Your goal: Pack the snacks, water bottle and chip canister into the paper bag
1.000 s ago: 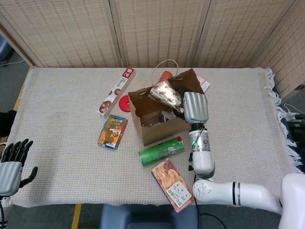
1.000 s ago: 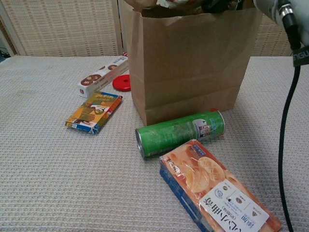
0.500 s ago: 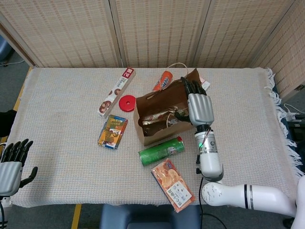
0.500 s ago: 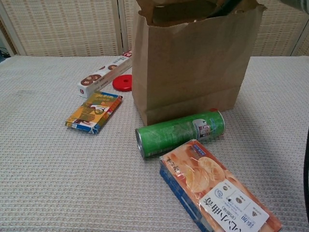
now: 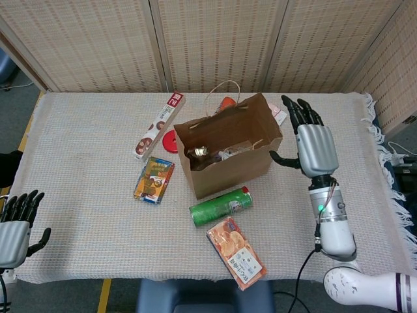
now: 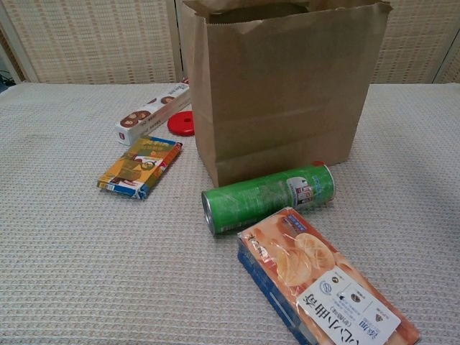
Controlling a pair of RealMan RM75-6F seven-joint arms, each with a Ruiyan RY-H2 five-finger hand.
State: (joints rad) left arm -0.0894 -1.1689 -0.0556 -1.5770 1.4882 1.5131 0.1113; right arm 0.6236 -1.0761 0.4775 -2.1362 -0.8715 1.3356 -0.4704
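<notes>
Withdrawn right hand (image 5: pixel 315 147) hovers over woven tablecloth (image 5: pixel 85 143), wicker screens (image 5: pixel 215 42) behind.

Behind the table, woven folding screen panels (image 5: pixel 215 42). Over the tabletop, a pale waffle-weave cloth (image 5: pixel 85 137), fringed at its right edge. On the floor, yellow tape (image 5: pixel 104 297).

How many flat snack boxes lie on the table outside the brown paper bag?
3: long white biscuit box left of the bag, small orange-blue box nearer, large orange cracker box in front. More may be hidden behind the bag.
</notes>
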